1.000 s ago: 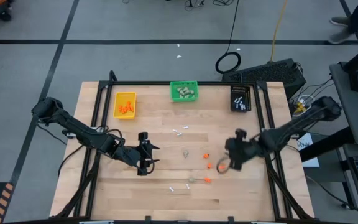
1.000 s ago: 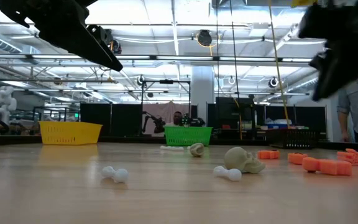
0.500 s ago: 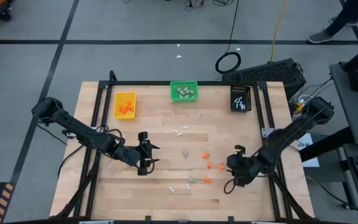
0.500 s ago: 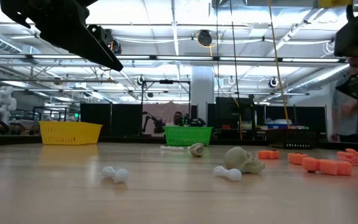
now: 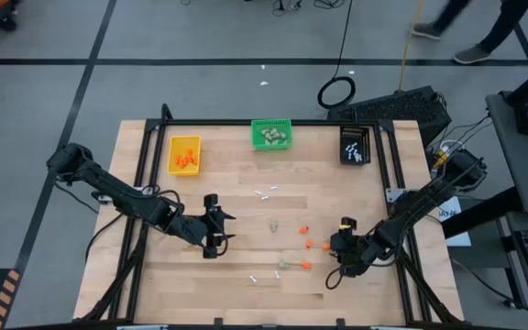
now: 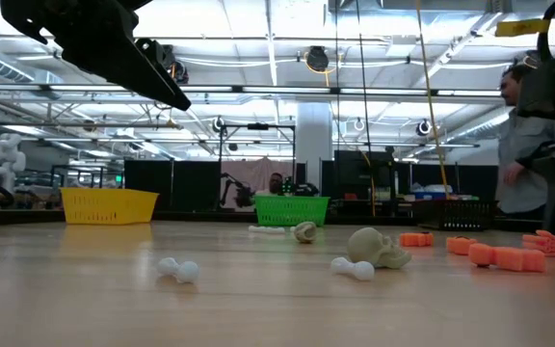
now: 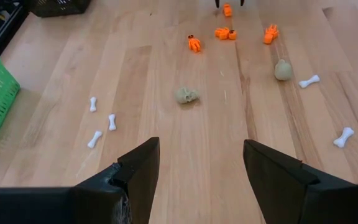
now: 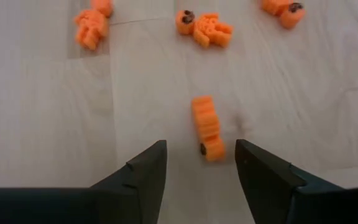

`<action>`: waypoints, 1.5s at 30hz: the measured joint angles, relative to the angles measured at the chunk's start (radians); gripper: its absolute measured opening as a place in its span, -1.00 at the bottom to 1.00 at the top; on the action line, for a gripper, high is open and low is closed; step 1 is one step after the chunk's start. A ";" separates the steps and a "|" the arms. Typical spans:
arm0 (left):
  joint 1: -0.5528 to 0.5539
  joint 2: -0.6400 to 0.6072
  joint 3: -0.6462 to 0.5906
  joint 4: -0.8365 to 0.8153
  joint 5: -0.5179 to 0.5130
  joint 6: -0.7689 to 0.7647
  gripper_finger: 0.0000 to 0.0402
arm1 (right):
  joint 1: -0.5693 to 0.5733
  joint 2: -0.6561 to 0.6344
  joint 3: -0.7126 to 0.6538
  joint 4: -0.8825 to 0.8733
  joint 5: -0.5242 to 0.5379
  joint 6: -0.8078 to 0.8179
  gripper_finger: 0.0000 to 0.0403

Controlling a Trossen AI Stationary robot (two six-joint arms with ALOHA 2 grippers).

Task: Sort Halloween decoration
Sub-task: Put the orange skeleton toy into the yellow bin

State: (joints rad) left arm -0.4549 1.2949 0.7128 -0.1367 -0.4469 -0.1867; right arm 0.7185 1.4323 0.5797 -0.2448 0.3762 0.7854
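Note:
The Halloween decoration lies scattered on the wooden table: orange bits (image 5: pixel 308 243), beige lumps (image 5: pixel 274 223) and white sticks (image 5: pixel 264 192). My right gripper (image 8: pixel 201 154) is open and low over the table's near right part. One orange bit (image 8: pixel 207 127) lies flat just ahead of it, its near end between the fingertips, and I see no touch. My left gripper (image 5: pixel 214 227) hangs open above the table's left middle, with a beige lump (image 7: pixel 185 95) lying well ahead of it.
A yellow bin (image 5: pixel 184 153), a green bin (image 5: pixel 271 134) and a black bin (image 5: pixel 355 145) stand along the far edge. More orange bits (image 8: pixel 204 26) lie beyond the right gripper. A person (image 6: pixel 526 145) stands in the room behind the table.
My right gripper has come down toward the table and moved toward its near edge, ending low at the orange bits. My left gripper has kept still. No piece on the table has moved.

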 joint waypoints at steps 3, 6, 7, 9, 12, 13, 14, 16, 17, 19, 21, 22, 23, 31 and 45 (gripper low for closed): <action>0.000 0.000 0.000 0.000 0.000 0.000 0.15 | 0.000 0.020 0.001 -0.001 0.016 0.012 -0.17; 0.000 0.000 0.000 0.000 0.000 0.000 0.15 | 0.000 0.038 0.003 0.004 0.019 0.017 -0.24; 0.000 0.000 0.000 0.000 0.000 0.000 0.15 | 0.000 0.041 0.003 0.006 0.020 0.018 -0.28; 0.000 0.000 0.000 0.000 0.000 0.000 0.15 | 0.000 0.046 0.003 0.009 0.020 0.018 -0.35; 0.000 0.000 0.000 0.000 0.000 0.001 0.15 | 0.000 0.047 0.003 0.009 0.019 0.015 -0.50; 0.000 0.000 0.000 0.000 0.000 0.001 0.15 | 0.000 0.047 0.003 0.008 0.019 0.013 -0.56; 0.000 0.000 0.000 0.000 0.000 0.001 0.15 | 0.000 0.047 0.003 0.007 0.018 0.009 -0.62; 0.000 0.000 0.000 0.000 0.000 0.001 0.15 | 0.000 0.048 0.003 0.007 0.019 0.004 -0.74; 0.000 0.000 0.000 0.000 0.000 0.001 0.15 | 0.000 0.048 0.003 0.007 0.019 0.002 -0.80; 0.000 0.000 0.000 0.000 0.000 0.001 0.15 | 0.000 0.047 0.003 0.009 0.020 -0.008 -0.90; 0.000 0.000 0.000 0.000 0.000 0.002 0.15 | 0.000 0.047 0.003 0.013 0.019 -0.012 -0.95; 0.000 0.000 0.000 0.000 0.000 0.002 0.15 | 0.000 0.047 0.003 0.014 0.019 -0.012 -0.96; 0.000 0.000 0.000 0.000 0.000 0.002 0.15 | 0.000 0.047 0.003 0.016 0.019 -0.012 -0.95; 0.002 0.000 0.000 0.000 0.000 0.003 0.15 | -0.001 0.025 0.038 -0.001 0.040 -0.046 -0.93; 0.002 0.000 0.000 0.002 -0.001 0.009 0.15 | -0.038 -0.131 0.162 0.034 0.203 -0.378 -0.95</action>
State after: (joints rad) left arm -0.4530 1.2949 0.7128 -0.1345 -0.4478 -0.1780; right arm 0.6808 1.3009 0.7419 -0.2109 0.5788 0.4078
